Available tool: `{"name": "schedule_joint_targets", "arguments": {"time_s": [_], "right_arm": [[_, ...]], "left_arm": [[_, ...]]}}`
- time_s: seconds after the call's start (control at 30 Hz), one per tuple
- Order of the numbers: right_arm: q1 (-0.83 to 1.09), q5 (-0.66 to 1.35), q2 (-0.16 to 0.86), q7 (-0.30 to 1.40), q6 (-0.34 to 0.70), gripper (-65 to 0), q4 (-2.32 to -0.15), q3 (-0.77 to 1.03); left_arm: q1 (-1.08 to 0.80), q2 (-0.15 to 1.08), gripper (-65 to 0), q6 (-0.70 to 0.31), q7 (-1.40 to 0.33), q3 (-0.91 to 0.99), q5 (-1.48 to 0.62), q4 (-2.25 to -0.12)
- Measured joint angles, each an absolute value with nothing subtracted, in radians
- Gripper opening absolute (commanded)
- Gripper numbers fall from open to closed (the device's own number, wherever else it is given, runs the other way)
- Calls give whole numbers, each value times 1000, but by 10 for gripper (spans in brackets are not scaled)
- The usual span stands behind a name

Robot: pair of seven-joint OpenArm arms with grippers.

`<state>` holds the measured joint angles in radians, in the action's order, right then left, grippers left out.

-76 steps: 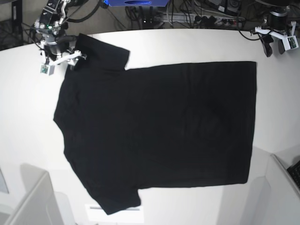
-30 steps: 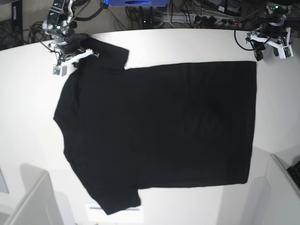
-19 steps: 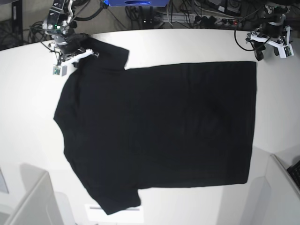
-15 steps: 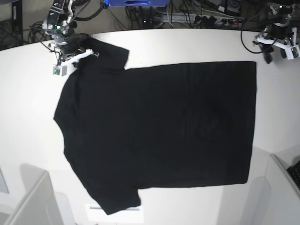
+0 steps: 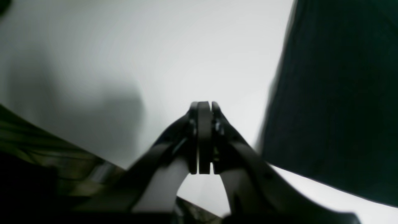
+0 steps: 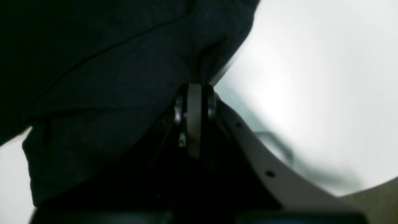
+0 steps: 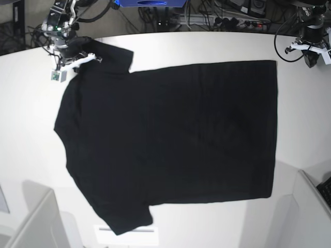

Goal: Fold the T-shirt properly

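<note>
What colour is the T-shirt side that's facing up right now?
Plain black, no print showing on the T-shirt. The base view shows it best.

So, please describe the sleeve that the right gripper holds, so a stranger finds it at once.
A black T-shirt lies flat on the white table. Of its two sleeves, this one is at the far corner, and only it has the right gripper shut on its edge.

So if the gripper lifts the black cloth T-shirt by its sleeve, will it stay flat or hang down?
The black cloth T-shirt would probably hang limp: it lies thin and flat on the white table. Where the right gripper is shut on the sleeve, the cloth already bunches into folds. It seems light enough to drag as one piece, perhaps wrinkling.
</note>
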<state>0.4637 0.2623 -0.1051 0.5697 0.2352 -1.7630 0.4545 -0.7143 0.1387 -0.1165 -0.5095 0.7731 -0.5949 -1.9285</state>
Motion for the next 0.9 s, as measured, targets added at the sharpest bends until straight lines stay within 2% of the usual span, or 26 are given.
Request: {"name": "schedule_joint_targets", "arguments": {"time_s": [0.2, 0.23, 0.47, 0.53, 0.9], "right_arm": [[464, 262, -105, 570, 235, -650, -1763, 455], [464, 262, -105, 569, 235, -650, -1763, 455], [464, 262, -105, 569, 235, -650, -1763, 453], [464, 262, -105, 574, 235, -650, -1763, 453], [458, 264, -105, 620, 234, -650, -1768, 454]], "left_arm": [[-715, 147, -650, -113, -506, 776, -637, -1929], [-715, 146, -629, -113, -506, 776, -637, -1929], [-715, 144, -105, -113, -506, 775, -639, -1929], [-715, 141, -3, -113, -506, 774, -638, -1929], [-674, 144, 0, -113, -505, 645, -638, -1813]]}}
